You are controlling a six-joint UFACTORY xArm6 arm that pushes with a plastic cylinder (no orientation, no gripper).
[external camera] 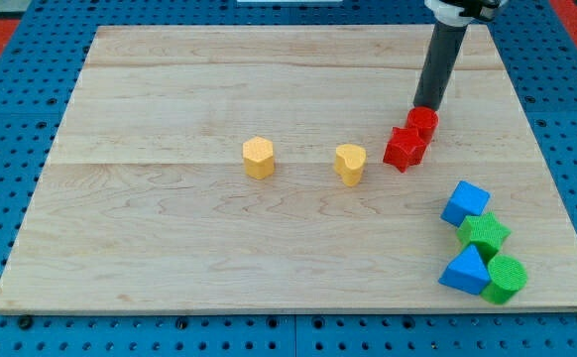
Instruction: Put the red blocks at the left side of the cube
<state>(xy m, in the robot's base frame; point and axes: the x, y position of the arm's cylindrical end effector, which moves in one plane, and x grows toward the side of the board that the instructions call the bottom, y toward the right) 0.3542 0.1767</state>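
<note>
Two red blocks touch each other at the view's right of centre: a red star-shaped block (404,148) and a smaller red cylinder-like block (422,121) just above and right of it. My tip (428,104) stands right behind the red cylinder, at its top edge, seemingly touching it. A blue cube (465,203) lies lower right, apart from the red blocks.
A yellow hexagonal block (258,157) sits at the centre, a yellow heart-like block (349,163) to its right. Below the cube lie a green star-like block (484,236), a blue triangular block (466,271) and a green cylinder (507,279). The wooden board (170,79) ends near them.
</note>
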